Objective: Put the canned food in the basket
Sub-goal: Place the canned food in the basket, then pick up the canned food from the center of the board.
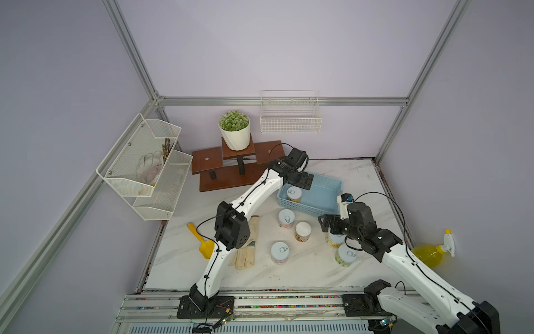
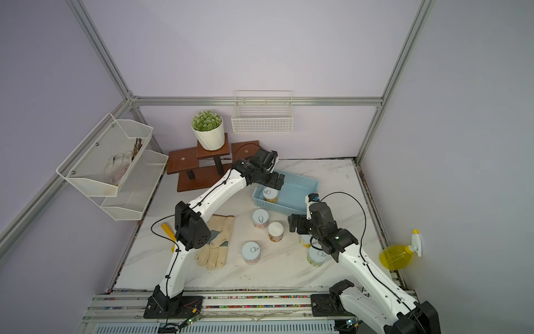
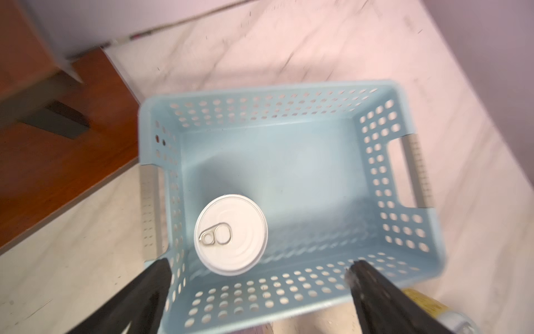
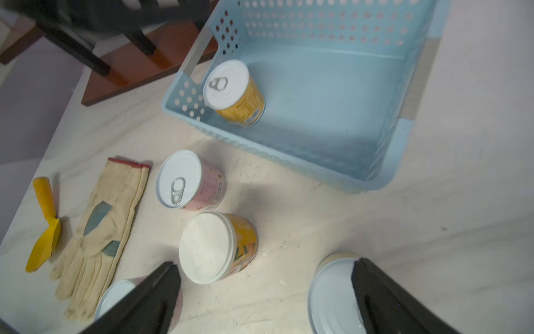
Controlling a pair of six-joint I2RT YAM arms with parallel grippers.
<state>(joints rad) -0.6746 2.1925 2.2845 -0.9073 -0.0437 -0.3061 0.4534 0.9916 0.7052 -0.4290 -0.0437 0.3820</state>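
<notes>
In both top views the left end effector hangs open over the basket, where one can stands; the right arm hides parts of two cans on the worktop. The left wrist view is blurred. In the right wrist view the right end effector is open, empty, its fingers cutting off a near can

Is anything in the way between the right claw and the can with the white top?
No, nothing visible. The open right gripper sits close to the white-topped can, with only bare table between them.
</notes>
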